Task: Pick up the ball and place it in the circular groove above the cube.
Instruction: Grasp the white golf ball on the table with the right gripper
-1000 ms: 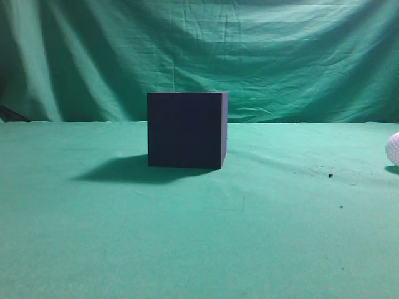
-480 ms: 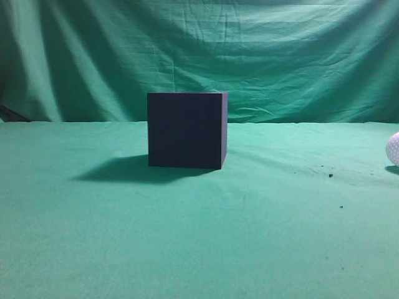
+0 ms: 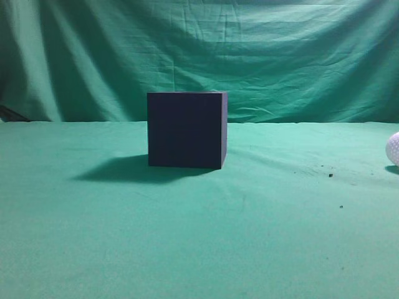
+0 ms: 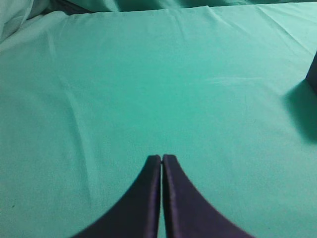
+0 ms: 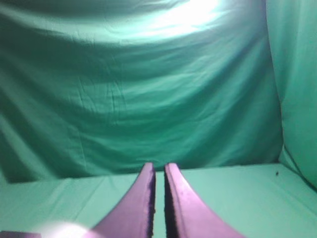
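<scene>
The dark navy cube [image 3: 186, 129] stands on the green cloth at the middle of the exterior view; its top face is hidden at this height. The white dimpled ball [image 3: 393, 149] lies on the cloth at the far right edge, partly cut off. Neither gripper shows in the exterior view. In the left wrist view my left gripper [image 4: 162, 157] is shut and empty over bare cloth, with a corner of the cube [image 4: 313, 74] at the right edge. In the right wrist view my right gripper [image 5: 159, 166] is shut with a thin slit and empty, facing the backdrop.
A green cloth [image 3: 199, 237] covers the table and a draped green backdrop [image 3: 199, 56] hangs behind it. A few dark specks [image 3: 330, 175] lie on the cloth right of the cube. A bright white blur [image 5: 64, 231] sits at the bottom left of the right wrist view; I cannot tell what it is.
</scene>
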Available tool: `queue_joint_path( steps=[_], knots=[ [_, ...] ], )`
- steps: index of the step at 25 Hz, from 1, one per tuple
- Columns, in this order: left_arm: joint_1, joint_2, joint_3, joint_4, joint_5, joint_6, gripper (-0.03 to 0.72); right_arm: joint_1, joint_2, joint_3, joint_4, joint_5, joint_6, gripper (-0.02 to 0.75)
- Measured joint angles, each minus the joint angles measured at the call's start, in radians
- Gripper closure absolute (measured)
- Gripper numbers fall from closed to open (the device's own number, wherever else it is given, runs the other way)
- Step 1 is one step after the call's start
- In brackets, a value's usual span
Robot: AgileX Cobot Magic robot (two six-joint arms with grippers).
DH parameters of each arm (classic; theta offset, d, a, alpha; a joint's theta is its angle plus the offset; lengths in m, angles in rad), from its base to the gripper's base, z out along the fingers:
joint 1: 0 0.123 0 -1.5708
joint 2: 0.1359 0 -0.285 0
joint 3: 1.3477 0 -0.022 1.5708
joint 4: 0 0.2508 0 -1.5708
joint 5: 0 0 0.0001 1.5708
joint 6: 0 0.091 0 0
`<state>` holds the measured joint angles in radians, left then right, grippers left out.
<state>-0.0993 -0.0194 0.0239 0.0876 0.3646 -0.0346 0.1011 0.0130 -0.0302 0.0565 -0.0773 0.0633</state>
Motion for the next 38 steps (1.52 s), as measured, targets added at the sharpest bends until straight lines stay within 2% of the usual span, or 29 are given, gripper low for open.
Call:
queue_joint_path(
  steps=[5,12,14,15,17,19,23,26,27,28,36,38],
  knots=[
    [0.0,0.0,0.0,0.0,0.0,0.0,0.688,0.0,0.203,-0.185,0.048,0.215,0.0,0.689],
    [0.0,0.0,0.0,0.0,0.0,0.0,0.688,0.0,0.454,-0.261,0.063,0.308,-0.009,0.689],
    [0.0,0.0,0.0,0.0,0.0,0.0,0.688,0.0,0.53,-0.308,0.063,0.383,-0.066,0.689],
    [0.0,0.0,0.0,0.0,0.0,0.0,0.688,0.0,0.576,-0.34,0.063,0.437,-0.117,0.738],
    [0.0,0.0,0.0,0.0,0.0,0.0,0.688,0.0,0.672,-0.402,0.063,0.539,-0.186,0.738],
    [0.0,0.0,0.0,0.0,0.0,0.0,0.688,0.02,0.782,-0.459,0.061,0.615,-0.212,0.738],
    [0.0,0.0,0.0,0.0,0.0,0.0,0.688,0.088,0.984,-0.547,0.034,0.67,-0.226,0.738],
    [0.0,0.0,0.0,0.0,0.0,0.0,0.688,0.104,1.151,-0.625,0.02,0.727,-0.216,0.738],
    [0.0,0.0,0.0,0.0,0.0,0.0,0.688,0.104,1.195,-0.659,0.018,0.751,-0.213,0.689],
    [0.0,0.0,0.0,0.0,0.0,0.0,0.688,0.104,1.245,-0.693,0.016,0.766,-0.209,0.689],
    [0.0,0.0,0.0,0.0,0.0,0.0,0.688,0.104,1.531,-0.87,0.016,0.794,-0.166,0.21],
    [0.0,0.0,0.0,0.0,0.0,0.0,0.688,0.104,1.579,-0.887,0.016,0.779,-0.155,0.159]
  ],
)
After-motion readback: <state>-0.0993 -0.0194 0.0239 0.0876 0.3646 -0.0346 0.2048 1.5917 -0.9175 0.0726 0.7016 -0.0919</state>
